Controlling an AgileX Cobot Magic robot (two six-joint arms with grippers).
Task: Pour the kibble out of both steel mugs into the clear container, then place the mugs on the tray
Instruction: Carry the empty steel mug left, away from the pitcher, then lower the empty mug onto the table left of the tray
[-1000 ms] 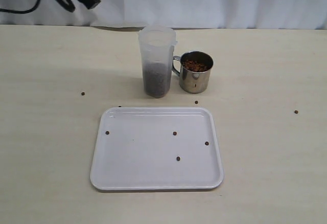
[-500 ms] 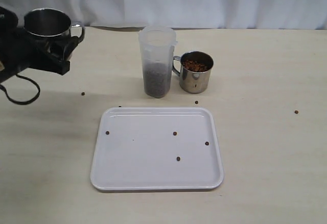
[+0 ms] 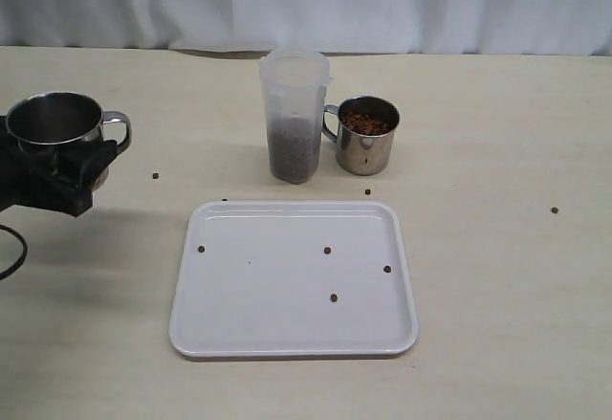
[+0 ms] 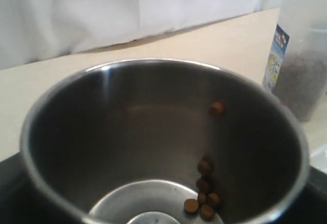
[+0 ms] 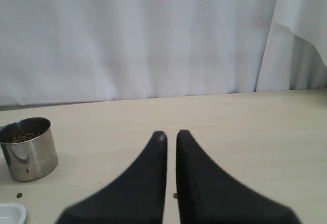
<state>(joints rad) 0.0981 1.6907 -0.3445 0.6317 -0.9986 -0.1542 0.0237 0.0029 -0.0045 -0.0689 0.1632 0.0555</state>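
My left gripper point(image 3: 59, 166) is shut on a steel mug point(image 3: 55, 123) and holds it upright above the table at the far left. Inside that steel mug point(image 4: 153, 132) only a few kibble pellets point(image 4: 203, 196) cling near the bottom. The second steel mug point(image 3: 365, 134), full of kibble point(image 3: 367, 121), stands beside the clear container point(image 3: 294, 114), which holds dark kibble in its lower half. The white tray point(image 3: 287, 315) lies in front of them. My right gripper point(image 5: 170, 133) is shut on nothing, off to the right of the full mug point(image 5: 28, 147).
Loose pellets lie on the tray point(image 3: 327, 250) and on the table, one point(image 3: 155, 175) left of the container, one point(image 3: 554, 210) at the far right. A white curtain hangs behind the table's back edge.
My left gripper has come down and moved left with the nearly empty mug, from high at the back left to a hand's width above the table. The full mug, container and tray have not moved.
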